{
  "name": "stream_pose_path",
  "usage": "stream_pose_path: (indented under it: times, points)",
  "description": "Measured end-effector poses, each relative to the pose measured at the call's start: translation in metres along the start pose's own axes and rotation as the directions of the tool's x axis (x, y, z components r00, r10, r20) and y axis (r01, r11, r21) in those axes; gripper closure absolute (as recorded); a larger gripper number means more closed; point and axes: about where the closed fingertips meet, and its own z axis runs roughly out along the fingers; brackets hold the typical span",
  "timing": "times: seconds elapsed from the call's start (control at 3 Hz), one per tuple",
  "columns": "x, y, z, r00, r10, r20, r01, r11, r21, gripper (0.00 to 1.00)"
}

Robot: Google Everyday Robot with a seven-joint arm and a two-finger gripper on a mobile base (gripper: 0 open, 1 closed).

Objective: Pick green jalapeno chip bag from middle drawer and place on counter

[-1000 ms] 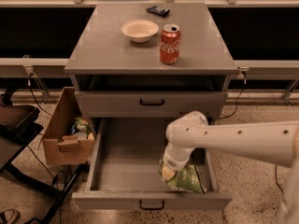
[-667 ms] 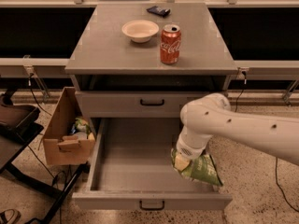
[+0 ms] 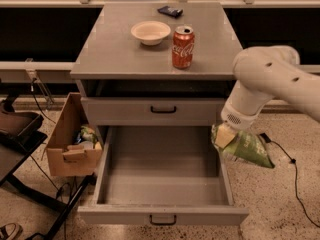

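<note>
The green jalapeno chip bag point(image 3: 243, 147) hangs in the air at the right of the open middle drawer point(image 3: 162, 181), above and just outside its right wall. My gripper point(image 3: 225, 134) is shut on the bag's upper left end, at the tip of the white arm point(image 3: 265, 81) that comes in from the right. The drawer's grey floor is bare. The counter point(image 3: 120, 49) is the grey cabinet top above, with its front edge higher than the bag.
On the counter stand a red soda can point(image 3: 183, 47), a pale bowl point(image 3: 150, 32) and a small dark object point(image 3: 170, 11) at the back. A cardboard box point(image 3: 70, 141) with items sits left of the drawer. A cable point(image 3: 295, 184) lies on the floor at right.
My gripper has lifted the chip bag out of the drawer's right front corner and carried it up and to the right, outside the drawer wall.
</note>
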Motion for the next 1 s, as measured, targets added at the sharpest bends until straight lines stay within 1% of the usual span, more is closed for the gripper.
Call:
stream_pose_path:
  times: [0.33,0.67,1.0]
  points:
    - [-0.005,-0.018,-0.027,0.999,0.027,0.026,-0.028,0.9993,0.027,1.00]
    - [-0.005,-0.019,-0.027,0.999,0.027,0.026,-0.028,0.9993,0.027,1.00]
    - [-0.008,-0.055,-0.069,0.995,0.099,0.001,-0.099,0.9916,0.084,1.00]
